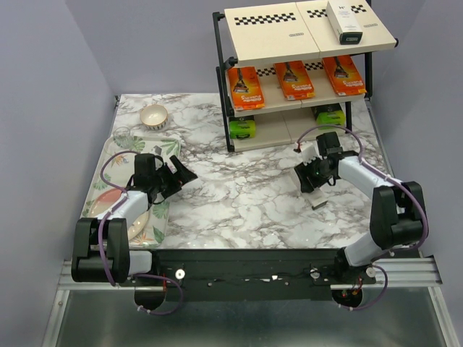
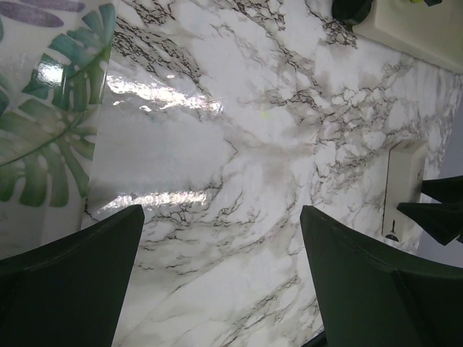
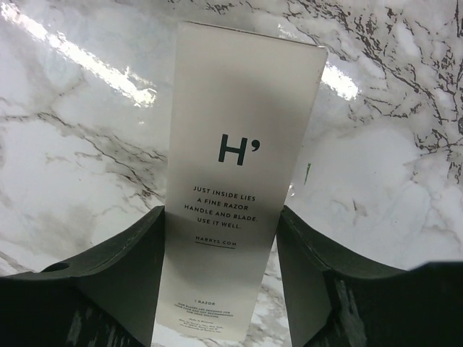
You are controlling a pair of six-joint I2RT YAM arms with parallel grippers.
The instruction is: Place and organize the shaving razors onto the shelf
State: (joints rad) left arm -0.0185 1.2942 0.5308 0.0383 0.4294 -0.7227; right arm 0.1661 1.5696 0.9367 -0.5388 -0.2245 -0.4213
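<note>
Nearest the arm bases, the left gripper (image 1: 183, 172) is hovering over the glossy marble-patterned tabletop (image 1: 239, 199) beside the floral tray (image 1: 100, 184). Its two dark, wedge-shaped fingers are standing wide apart and are holding nothing. Across the table, the right gripper (image 3: 221, 210) is pointing down at a slim white box (image 3: 242, 144), a flat matte carton with black lettering that is lying on the marble well short of the rack. Its fingers are flanking the carton's two long edges with no gap showing, but whether they are actually pressing on it cannot be told. Farther left, a round cream bowl (image 1: 153, 116) is sitting past the far end of the tray, whose shiny surface is showing green leaf prints. At the far right edge, the shelf (image 1: 268, 40) is standing upright: three beige boards with checkerboard strips in a black tube frame. Its lowest board is carrying two black packs (image 1: 242, 129) (image 1: 329, 116) with lime-green ends, one toward each side. The middle board is carrying three orange packs (image 1: 246, 88) (image 1: 294, 79) (image 1: 343, 75) lying flat in a row. The top board is carrying a second white box (image 1: 345, 22) near its right end. Seven razor packs are showing in all, six on the rack and one on the table.
</note>
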